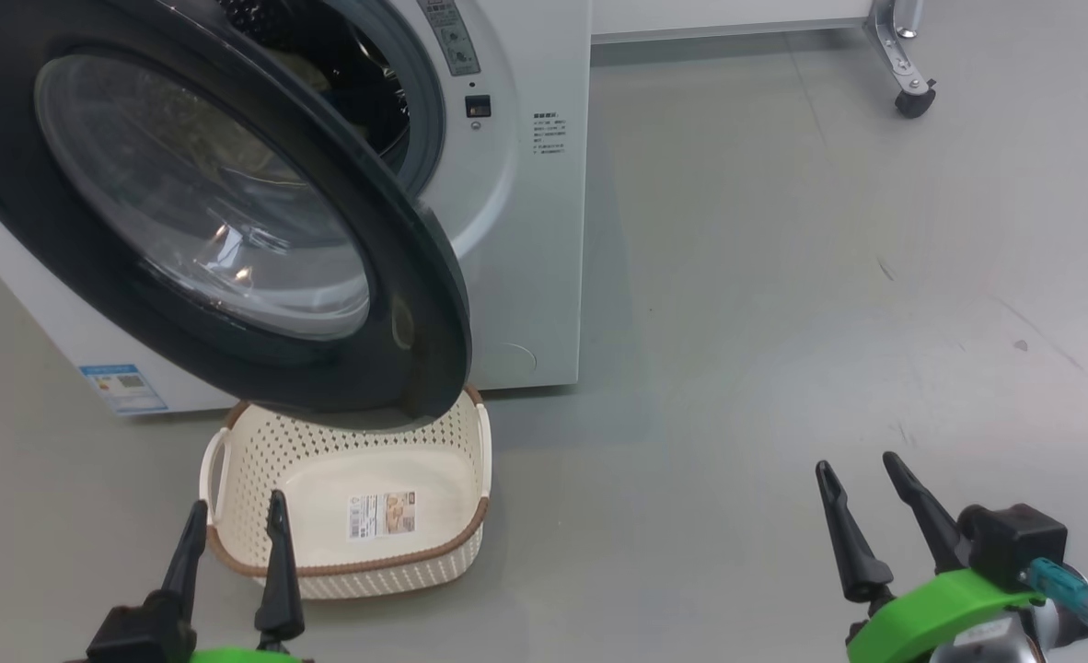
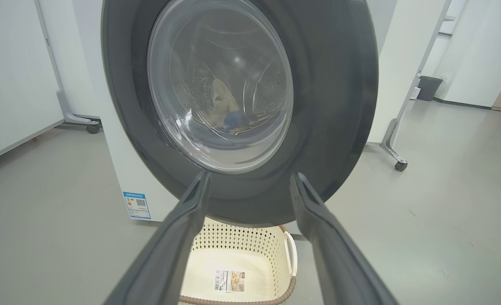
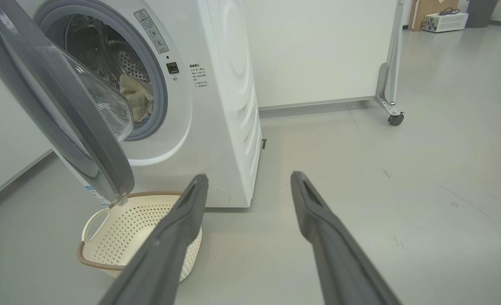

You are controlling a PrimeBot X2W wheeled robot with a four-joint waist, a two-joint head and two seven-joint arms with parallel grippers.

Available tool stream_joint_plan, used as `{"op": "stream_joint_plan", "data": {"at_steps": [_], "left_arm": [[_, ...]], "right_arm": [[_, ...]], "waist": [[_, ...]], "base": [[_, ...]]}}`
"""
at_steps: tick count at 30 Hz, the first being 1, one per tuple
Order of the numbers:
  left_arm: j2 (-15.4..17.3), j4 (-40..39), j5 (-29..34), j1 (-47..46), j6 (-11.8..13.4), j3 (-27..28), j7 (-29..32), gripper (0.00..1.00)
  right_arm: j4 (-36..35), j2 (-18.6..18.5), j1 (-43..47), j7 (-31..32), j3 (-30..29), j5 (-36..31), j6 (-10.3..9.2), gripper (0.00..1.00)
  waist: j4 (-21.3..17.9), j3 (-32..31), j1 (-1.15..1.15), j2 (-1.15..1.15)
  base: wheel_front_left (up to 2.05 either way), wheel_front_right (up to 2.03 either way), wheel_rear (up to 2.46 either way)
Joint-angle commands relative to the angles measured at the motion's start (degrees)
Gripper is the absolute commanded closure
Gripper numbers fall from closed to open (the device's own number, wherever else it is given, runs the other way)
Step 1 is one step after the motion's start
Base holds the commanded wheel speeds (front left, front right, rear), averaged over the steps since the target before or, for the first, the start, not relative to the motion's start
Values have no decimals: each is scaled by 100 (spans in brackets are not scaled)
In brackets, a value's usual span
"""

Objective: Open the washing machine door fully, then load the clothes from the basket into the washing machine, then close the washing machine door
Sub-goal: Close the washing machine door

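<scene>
The white washing machine [image 1: 526, 230] stands at the upper left. Its round black-rimmed door [image 1: 231, 239] hangs partly open, over the basket. The cream clothes [image 3: 137, 99] lie inside the steel drum, and through the door glass they appear as a pale bundle [image 2: 221, 101]. On the floor in front sits the cream perforated basket [image 1: 231, 479] with nothing in it but its label sticker. My left gripper [image 1: 237, 511] is open at the basket's near rim, facing the door [image 2: 242, 106]. Over bare floor far to the right, my right gripper [image 1: 859, 465] is open and holds nothing.
Grey floor spreads to the right of the machine. A white panel on a wheeled metal leg [image 1: 912, 92] stands at the back right. In the left wrist view another wheeled panel [image 2: 91, 127] is behind the machine, with a dark bin [image 2: 428, 87] far off.
</scene>
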Motion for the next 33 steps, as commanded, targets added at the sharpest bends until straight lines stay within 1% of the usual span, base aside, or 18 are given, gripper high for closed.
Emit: {"op": "stream_joint_plan", "data": {"at_steps": [1,8,9,11,12,16,21,22,29,33], "left_arm": [[79,-178,25,-171,34,185,-64,0],[70,-172,21,-167,69,130,-50,0],[70,-171,23,-173,73,122,-49,0],[63,-171,21,-187,77,105,-48,0],[58,-173,22,-200,78,95,-48,0],[25,-170,10,-296,66,53,-50,0],[-32,-175,24,-432,71,-20,-47,0],[-32,-175,24,-432,71,-20,-47,0],[-119,-68,59,-672,30,-165,-54,0],[-175,3,82,-783,32,-218,-73,0]], "right_arm": [[-227,-38,-173,-16,131,-57,9,0],[-224,-38,-182,-23,124,-44,9,0],[-227,-38,-195,-33,121,-26,9,25],[-225,-38,-229,-38,100,-7,9,98],[-224,-38,-251,-41,92,-1,9,100],[-146,-38,-426,-64,107,14,9,100],[158,-38,-882,-150,412,40,9,100],[158,-38,-882,-150,412,40,9,100],[872,-38,-1735,-325,1089,223,9,100],[1430,-38,-2238,-389,1615,465,9,100]], "waist": [[-4,-4,0,0],[19,-8,0,0],[28,-5,0,0],[60,5,0,0],[85,16,0,0],[236,104,0,0],[484,214,0,0],[484,214,0,0],[982,364,0,0],[1273,460,0,0]], "base": [[0,0,0],[0,0,0],[0,0,0],[0,0,0],[0,0,0],[0,0,0],[0,0,0],[0,0,0],[0,0,0],[0,0,0]]}}
